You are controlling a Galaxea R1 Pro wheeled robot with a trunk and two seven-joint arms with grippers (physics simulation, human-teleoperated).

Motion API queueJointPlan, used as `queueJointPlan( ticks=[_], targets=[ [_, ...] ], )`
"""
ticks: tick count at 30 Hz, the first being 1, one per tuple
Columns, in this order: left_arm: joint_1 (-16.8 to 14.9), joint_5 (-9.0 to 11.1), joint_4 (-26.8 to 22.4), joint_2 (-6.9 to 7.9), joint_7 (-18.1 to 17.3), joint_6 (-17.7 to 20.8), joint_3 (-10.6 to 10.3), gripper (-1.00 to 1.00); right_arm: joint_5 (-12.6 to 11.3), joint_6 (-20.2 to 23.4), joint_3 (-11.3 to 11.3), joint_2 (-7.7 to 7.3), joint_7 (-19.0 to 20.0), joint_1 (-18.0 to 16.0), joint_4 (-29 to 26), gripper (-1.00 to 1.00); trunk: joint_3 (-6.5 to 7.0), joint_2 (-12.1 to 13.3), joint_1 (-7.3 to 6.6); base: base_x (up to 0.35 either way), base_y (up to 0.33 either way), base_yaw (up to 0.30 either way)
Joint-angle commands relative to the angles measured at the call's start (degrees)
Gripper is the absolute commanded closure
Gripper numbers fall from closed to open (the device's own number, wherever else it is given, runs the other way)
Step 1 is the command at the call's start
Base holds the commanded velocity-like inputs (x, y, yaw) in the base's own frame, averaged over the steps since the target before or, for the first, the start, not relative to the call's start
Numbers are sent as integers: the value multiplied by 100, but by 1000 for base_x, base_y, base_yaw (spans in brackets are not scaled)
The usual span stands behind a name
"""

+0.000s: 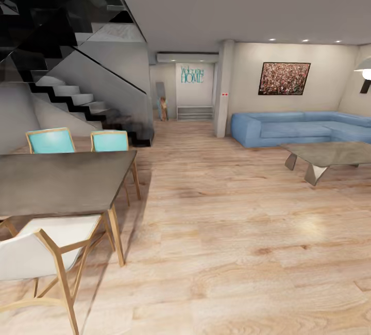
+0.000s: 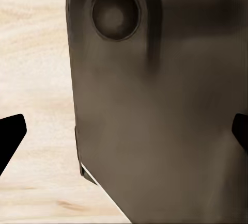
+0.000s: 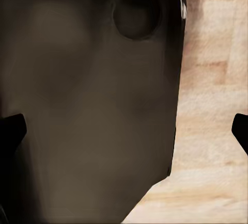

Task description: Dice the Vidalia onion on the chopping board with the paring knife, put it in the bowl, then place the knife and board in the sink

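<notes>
As robot travels, dining table [image 1: 62, 180], blue sofa [image 1: 304, 126]

In the left wrist view a broad dark grey-brown body panel [image 2: 155, 131] is showing, smooth and matte, with rounded corners and a round recessed socket [image 2: 115, 13] near one end. Black pointed fingers [image 2: 10, 133] are framing it. In the right wrist view a like panel [image 3: 88, 115] is showing a similar socket [image 3: 137, 15] between black fingers [image 3: 11, 128].
</notes>
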Motion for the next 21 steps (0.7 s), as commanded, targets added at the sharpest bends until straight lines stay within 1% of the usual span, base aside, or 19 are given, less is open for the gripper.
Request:
queueJointPlan(
  ticks=[1,2,6,11,15,21],
  targets=[
    [-1,0,0,0,0,0,0,-100,0,0,0,0,0,-1,0,-100,-3,-2,0,0,0,0],
    [18,25,33,-26,0,-9,-9,-100,13,9,14,18,-9,24,-26,-100,-3,-2,0,0,0,0],
    [17,31,72,-29,0,-9,8,-100,16,9,16,18,-9,25,-26,-100,-3,-2,0,0,0,0],
    [47,37,-16,-36,0,-94,16,-100,7,9,14,179,-9,-62,-158,-100,-3,-2,0,0,0,0],
    [50,43,-72,-35,0,-221,0,-100,9,9,17,192,-9,-69,-179,-100,-3,-2,0,0,0,0],
    [50,37,-86,-30,0,-242,9,-100,9,9,16,193,-9,-71,-184,-100,-3,-2,0,0,0,0]
  ],
)
